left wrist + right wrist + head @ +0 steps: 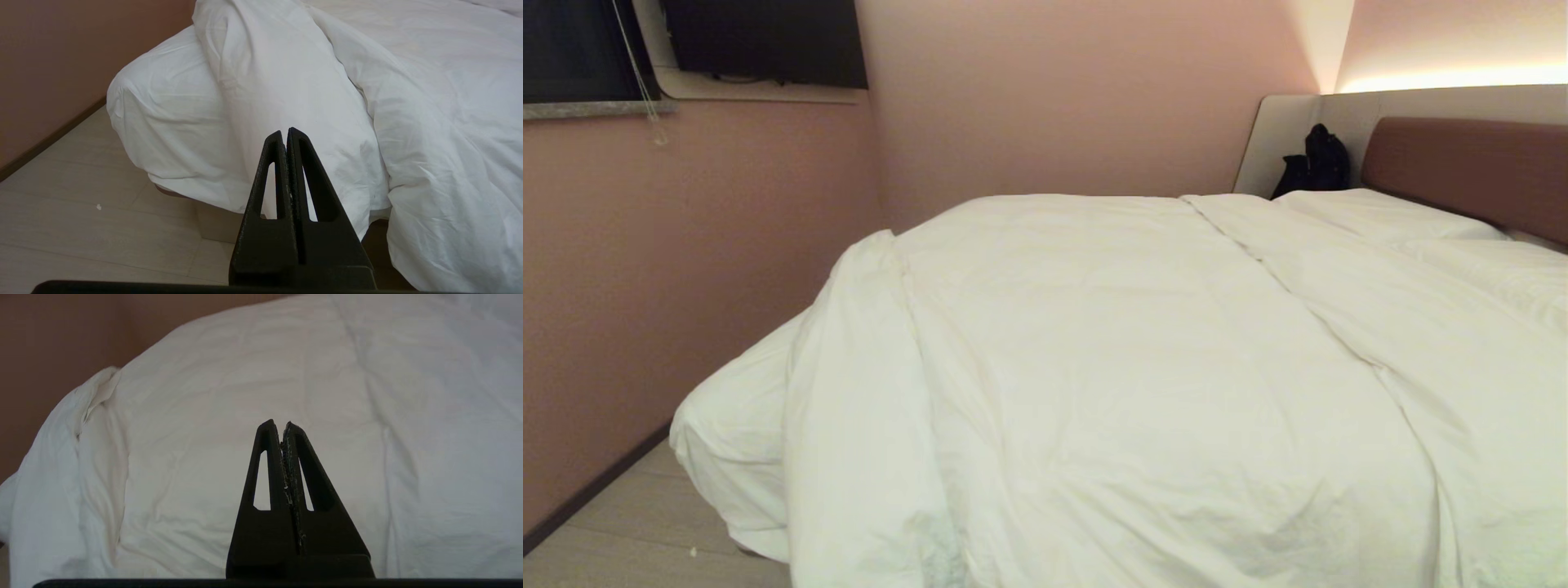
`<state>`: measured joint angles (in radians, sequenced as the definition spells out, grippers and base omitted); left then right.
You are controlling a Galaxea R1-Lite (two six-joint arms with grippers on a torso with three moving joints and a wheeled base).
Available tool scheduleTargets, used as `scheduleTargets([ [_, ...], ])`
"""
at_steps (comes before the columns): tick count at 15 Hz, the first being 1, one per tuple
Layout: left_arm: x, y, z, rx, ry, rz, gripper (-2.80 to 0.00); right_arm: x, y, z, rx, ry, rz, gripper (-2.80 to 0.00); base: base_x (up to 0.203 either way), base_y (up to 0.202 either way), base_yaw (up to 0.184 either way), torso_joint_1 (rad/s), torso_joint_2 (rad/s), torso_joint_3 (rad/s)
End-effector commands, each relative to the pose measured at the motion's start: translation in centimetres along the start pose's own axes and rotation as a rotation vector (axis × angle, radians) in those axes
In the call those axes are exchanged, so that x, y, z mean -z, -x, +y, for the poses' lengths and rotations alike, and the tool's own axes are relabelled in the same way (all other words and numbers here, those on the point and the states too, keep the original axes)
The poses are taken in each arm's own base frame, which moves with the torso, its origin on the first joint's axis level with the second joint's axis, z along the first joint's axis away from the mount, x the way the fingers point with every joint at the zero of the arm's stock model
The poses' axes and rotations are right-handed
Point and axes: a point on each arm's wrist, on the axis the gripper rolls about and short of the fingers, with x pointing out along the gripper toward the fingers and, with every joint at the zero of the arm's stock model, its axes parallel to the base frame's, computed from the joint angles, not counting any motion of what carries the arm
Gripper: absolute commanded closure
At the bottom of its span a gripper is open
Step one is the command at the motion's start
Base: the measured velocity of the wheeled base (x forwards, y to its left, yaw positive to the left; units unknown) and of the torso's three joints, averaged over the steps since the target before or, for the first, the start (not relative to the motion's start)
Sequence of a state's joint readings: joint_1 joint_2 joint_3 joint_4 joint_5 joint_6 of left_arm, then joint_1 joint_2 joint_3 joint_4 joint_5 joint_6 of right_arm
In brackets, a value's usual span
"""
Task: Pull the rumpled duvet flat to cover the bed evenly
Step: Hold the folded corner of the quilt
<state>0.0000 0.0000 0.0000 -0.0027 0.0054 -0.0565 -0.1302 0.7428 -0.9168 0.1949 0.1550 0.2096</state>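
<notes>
The puffy white duvet (1143, 359) lies spread over most of the bed (1462, 163), wrinkled, with a folded ridge along its left edge (866, 343) hanging over the foot corner. The sheeted mattress corner (727, 425) shows bare at the left. Neither arm shows in the head view. My left gripper (285, 131) is shut and empty, held off the duvet's hanging corner (286, 81) above the floor. Over the duvet's top (261, 375), my right gripper (279, 423) is also shut with nothing between its fingers.
A pink wall (686, 269) runs close along the bed's left side, leaving a narrow strip of pale floor (637, 531). White pillows (1388, 212) lie by the reddish-brown headboard. A black bag (1315, 163) sits at the bed's far corner.
</notes>
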Motion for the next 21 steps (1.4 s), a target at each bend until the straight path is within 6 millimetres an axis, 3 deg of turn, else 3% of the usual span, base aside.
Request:
scheduleTargets([
  [1,0.0,0.0,0.0,-0.001,0.0,0.0,0.0,0.5,3.9,0.3,0.057,0.01,-0.09,0.0,0.0,0.0,0.0,0.0,0.0,0.0],
  [5,0.0,0.0,0.0,-0.001,0.002,0.0,0.0,2.9,7.5,0.3,0.043,0.095,-0.139,0.0,0.0,0.0,0.0,0.0,0.0,0.0],
  [11,0.0,0.0,0.0,-0.001,0.002,0.0,0.0,4.2,9.8,-0.6,-0.055,0.106,-0.164,0.0,0.0,0.0,0.0,0.0,0.0,0.0],
  [17,0.0,0.0,0.0,-0.001,0.001,0.0,0.0,8.9,11.9,-1.5,-0.037,0.146,-0.218,0.0,0.0,0.0,0.0,0.0,0.0,0.0],
  [21,0.0,0.0,0.0,-0.001,0.002,0.0,0.0,11.0,13.9,-1.9,-0.051,0.166,-0.318,0.0,0.0,0.0,0.0,0.0,0.0,0.0],
])
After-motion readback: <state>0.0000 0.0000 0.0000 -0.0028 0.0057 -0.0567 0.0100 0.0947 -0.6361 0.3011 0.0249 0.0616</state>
